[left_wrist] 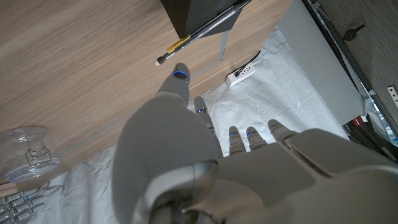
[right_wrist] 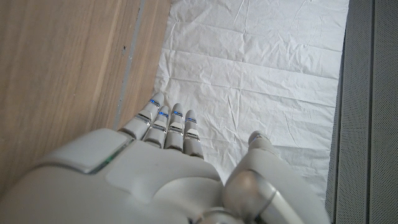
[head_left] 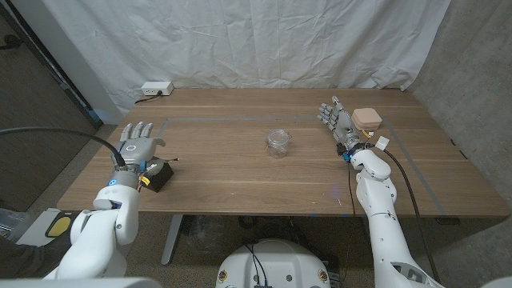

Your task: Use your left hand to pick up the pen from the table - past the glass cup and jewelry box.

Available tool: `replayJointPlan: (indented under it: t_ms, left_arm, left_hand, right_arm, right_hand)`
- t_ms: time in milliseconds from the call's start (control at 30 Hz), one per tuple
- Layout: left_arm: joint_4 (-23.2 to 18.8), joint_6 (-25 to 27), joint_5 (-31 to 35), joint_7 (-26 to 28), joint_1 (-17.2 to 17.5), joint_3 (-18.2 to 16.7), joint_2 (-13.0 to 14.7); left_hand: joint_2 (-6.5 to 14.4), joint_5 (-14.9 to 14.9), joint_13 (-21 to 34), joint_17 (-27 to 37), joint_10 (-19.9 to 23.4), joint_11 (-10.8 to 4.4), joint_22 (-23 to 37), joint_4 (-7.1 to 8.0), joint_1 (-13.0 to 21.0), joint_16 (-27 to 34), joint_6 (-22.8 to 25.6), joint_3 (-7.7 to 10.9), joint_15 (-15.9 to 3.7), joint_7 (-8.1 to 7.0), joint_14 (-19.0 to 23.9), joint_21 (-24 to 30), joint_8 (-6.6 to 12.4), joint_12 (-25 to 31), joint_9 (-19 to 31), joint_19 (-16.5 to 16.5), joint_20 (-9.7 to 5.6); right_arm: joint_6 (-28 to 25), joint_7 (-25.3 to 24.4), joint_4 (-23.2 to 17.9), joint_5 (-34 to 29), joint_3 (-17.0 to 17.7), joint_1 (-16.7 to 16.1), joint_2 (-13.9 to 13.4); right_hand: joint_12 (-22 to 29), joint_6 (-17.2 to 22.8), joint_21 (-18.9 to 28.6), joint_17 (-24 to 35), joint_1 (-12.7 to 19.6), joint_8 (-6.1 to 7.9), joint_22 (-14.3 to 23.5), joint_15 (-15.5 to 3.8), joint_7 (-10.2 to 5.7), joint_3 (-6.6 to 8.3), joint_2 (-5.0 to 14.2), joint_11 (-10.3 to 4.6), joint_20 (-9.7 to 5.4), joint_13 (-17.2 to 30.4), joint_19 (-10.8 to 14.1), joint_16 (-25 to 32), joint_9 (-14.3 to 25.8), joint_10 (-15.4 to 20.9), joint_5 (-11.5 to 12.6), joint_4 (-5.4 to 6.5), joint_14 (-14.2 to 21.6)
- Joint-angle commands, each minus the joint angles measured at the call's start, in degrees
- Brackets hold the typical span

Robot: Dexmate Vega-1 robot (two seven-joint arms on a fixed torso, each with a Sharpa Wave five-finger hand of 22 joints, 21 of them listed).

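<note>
Black jewelry box (head_left: 162, 177) half hidden behind left hand (head_left: 137, 149); pen (left_wrist: 202, 31) atop.

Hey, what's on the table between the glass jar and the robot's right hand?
Nothing: in the head view only bare wood separates the glass jar from the right hand.

The wooden table (head_left: 240, 172) is long and brown, with a thin line of tape marked across its top. A small glass cup (head_left: 278, 142) stands near the middle. A black box (head_left: 161, 175) sits near the left front edge, and a pen (head_left: 164, 162) lies across the top of it. A square, pale jewelry box (head_left: 367, 119) sits on the right side, toward the back. A white power strip (head_left: 154, 89) rests at the far left corner
</note>
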Motion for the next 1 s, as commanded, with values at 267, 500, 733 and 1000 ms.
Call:
replayJointPlan:
  t_ms: [267, 500, 733, 1000]
  left_arm:
    - [1.60, 4.48, -6.34, 5.91, -2.22, 4.35, 4.76]
    - [1.88, 7.20, -8.82, 7.40, -3.27, 6.61, 6.84]
    - [1.58, 8.82, -11.76, 11.19, -4.02, 7.42, 8.24]
    - [2.33, 10.06, -16.03, 13.97, -6.19, 9.60, 9.84]
  left_hand:
    - [-0.31, 0.33, 0.16, 0.08, -0.18, -0.34, 0.20, 0.03, 0.71, 0.30, 0.54, -0.32, -0.06, -0.33, -1.42, 0.30, -0.16, 0.34, -0.01, -5.46, -0.19]
    - [-0.34, 0.43, 0.17, 0.09, -0.37, -0.34, 0.20, 0.07, 0.75, 0.30, 1.08, -0.50, 0.00, -0.63, -1.54, 0.40, -0.09, 0.30, 0.03, -5.31, -0.24]
    - [-0.43, 0.50, 0.17, 0.10, -0.53, -0.40, 0.20, 0.08, 0.77, 0.32, 0.92, -0.66, 0.04, -0.63, -1.59, 0.44, -0.24, 0.27, 0.06, -5.26, -0.30]
    - [-0.53, 0.61, 0.18, 0.11, -0.28, -0.33, 0.20, 0.10, 0.77, 0.37, 1.09, -0.86, -0.11, -0.58, -1.59, 0.53, -0.29, 0.40, 0.09, -5.07, -0.36]
  right_arm:
    - [-0.07, -0.39, -0.51, 0.12, -0.04, -0.51, 0.15]
    - [-0.27, -0.27, -0.21, 0.14, 0.04, -0.42, 0.03]
    - [-0.28, -0.11, -0.06, 0.33, 0.18, -0.31, 0.08]
    - [0.05, 0.03, 0.22, 0.36, 0.10, -0.02, 0.11]
  right_hand:
    - [-0.18, 0.49, -0.45, 0.11, -0.01, -0.20, 0.11, 0.37, 0.04, -0.11, 0.39, 0.27, 0.15, 0.14, 0.29, -0.08, 0.18, 0.18, -0.29, 0.05, 0.24]
    - [-0.19, 0.53, -0.59, 0.11, 0.00, -0.19, 0.11, 0.34, 0.05, -0.15, 0.41, 0.22, 0.17, 0.14, 0.31, -0.08, 0.18, 0.17, -0.29, 0.02, 0.27]
    - [-0.19, 0.51, -0.71, 0.12, -0.01, -0.20, 0.12, 0.38, -0.06, -0.20, 0.43, 0.29, 0.22, 0.14, 0.35, -0.04, 0.18, 0.17, -0.30, 0.00, 0.40]
    - [-0.19, 0.54, -0.83, 0.11, 0.01, -0.18, 0.12, 0.36, 0.00, -0.23, 0.46, 0.21, 0.24, 0.15, 0.41, -0.04, 0.18, 0.17, -0.30, -0.03, 0.44]
